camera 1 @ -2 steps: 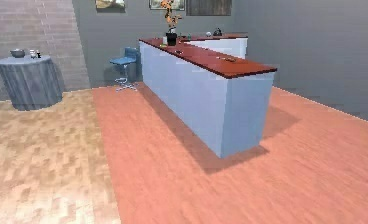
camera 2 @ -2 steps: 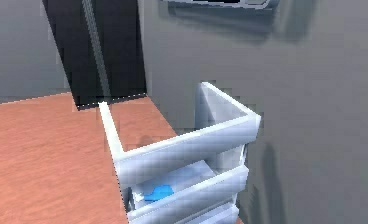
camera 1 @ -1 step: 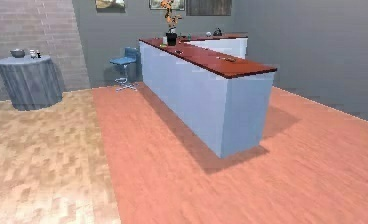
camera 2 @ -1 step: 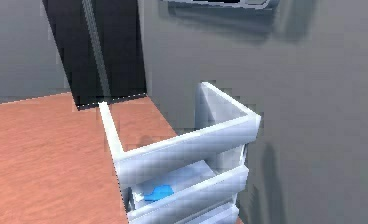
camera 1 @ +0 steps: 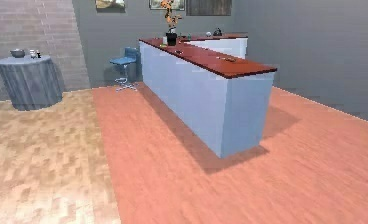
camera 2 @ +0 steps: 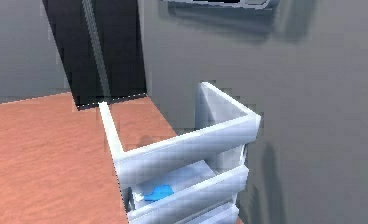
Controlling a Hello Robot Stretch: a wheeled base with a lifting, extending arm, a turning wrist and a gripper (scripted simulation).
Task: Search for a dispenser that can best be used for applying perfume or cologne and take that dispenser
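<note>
- Several small blobs (camera 1: 34, 53) stand on the round desk (camera 1: 30, 85), and more lie on the long desk (camera 1: 204, 53); none reads surely as the dispenser.
- It is probably light, hard and slippery: grip mid-body, below the nozzle.
- I cannot tell the hand's state.

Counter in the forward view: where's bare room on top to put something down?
The counter's reddish top is mostly bare from the potted plant to its near end, save a small dark item midway. The far corner by the plant is the crowded part. The round draped table carries a bowl and small things, with bare cloth toward its front.
</note>
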